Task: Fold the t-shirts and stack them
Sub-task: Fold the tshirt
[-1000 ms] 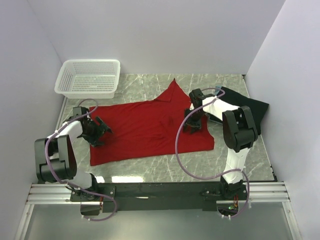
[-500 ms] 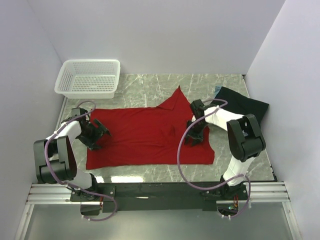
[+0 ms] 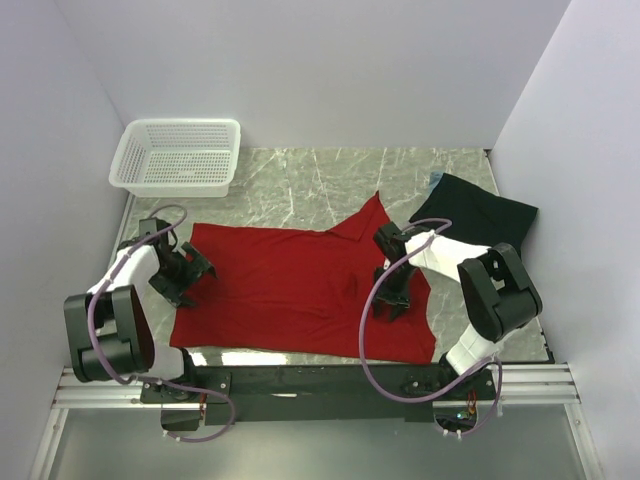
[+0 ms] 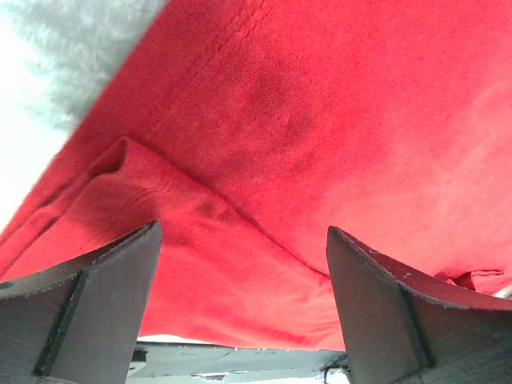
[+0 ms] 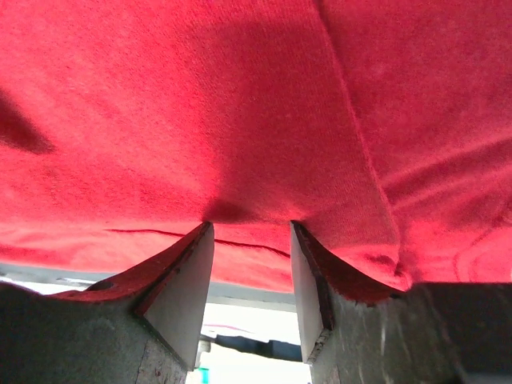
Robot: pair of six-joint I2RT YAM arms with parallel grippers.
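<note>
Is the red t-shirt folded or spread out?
Partly folded: the red t-shirt lies mostly flat across the table, not yet fully folded.

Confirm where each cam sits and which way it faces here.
Top external: fixed above and behind the bases, looking down at the table; both arms show, left tool and right tool on the red t-shirt.
Left wrist: on that arm's wrist, facing creased red cloth past its own wide-apart fingers.
Right wrist: likewise, facing red cloth with a seam past closer-set fingers.
Shared: all three see the red t-shirt; only top shows the black t-shirt and basket.
</note>
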